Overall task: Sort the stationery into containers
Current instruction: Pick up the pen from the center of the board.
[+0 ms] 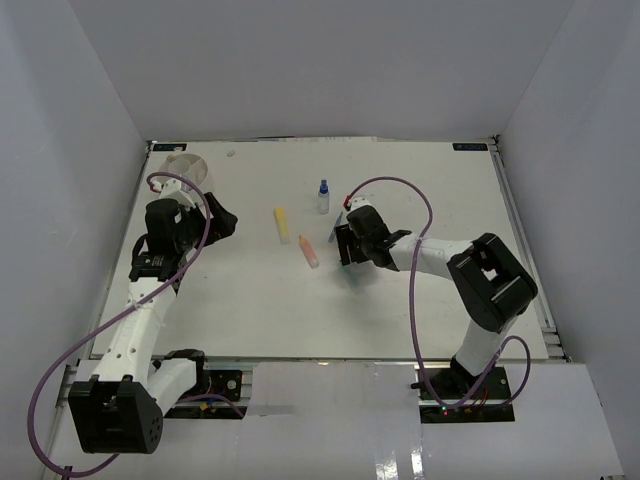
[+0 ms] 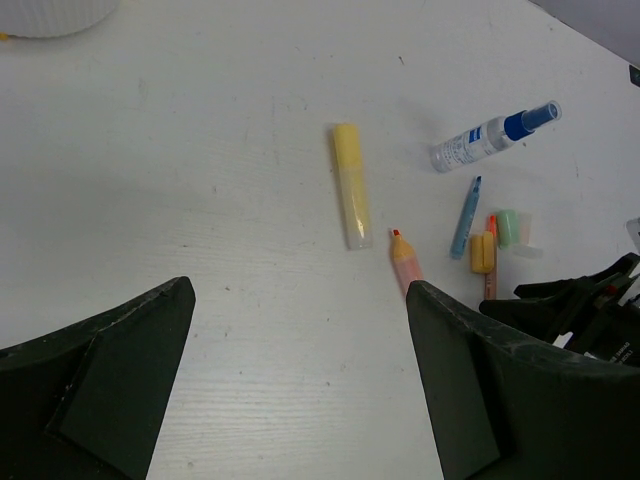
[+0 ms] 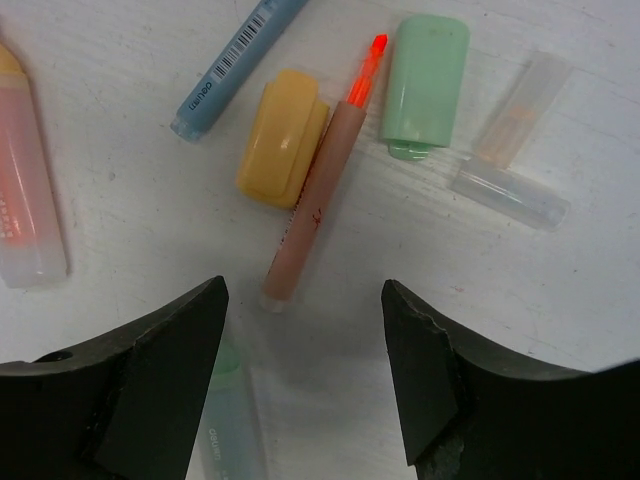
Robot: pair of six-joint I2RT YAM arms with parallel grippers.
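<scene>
Right wrist view puts us right over the pile: the right gripper [image 3: 302, 305] hangs with jaws wide apart and nothing held. The blunt end of the orange pen [image 3: 318, 195] lies just ahead of the gap between its fingers. That pen looks like the pick in hand.

It's a crowded spot. The yellow block [image 3: 283, 150] touches the pen's left side, the green block [image 3: 425, 85] sits just beside its bare tip, and a clear cap [image 3: 510, 170] lies off to the right. A blue pen [image 3: 235, 65] angles away at the top, the pink marker [image 3: 25, 210] is at the left edge, and a teal marker [image 3: 235, 430] pokes out from beside the near finger.

To do this well, I'd say twist the wrist so the jaws close across the tilted shaft, and take it low on the barrel, clear of the yellow block. Drop straight down and close gently; a thin pen can roll or pivot out of the pads. Watch that teal marker, which could get nudged or pinched along with it.

The left gripper [image 2: 300, 290] is open too, empty, above bare table. The yellow marker [image 2: 350, 185] and bottle [image 2: 490, 135] lie beyond it.

The tub [image 1: 185, 165] sits well away, at the far left corner by the left arm. So the carry is long, and needs a lift high enough to pass over the yellow marker. Nearly all the sorting seems left to do.
</scene>
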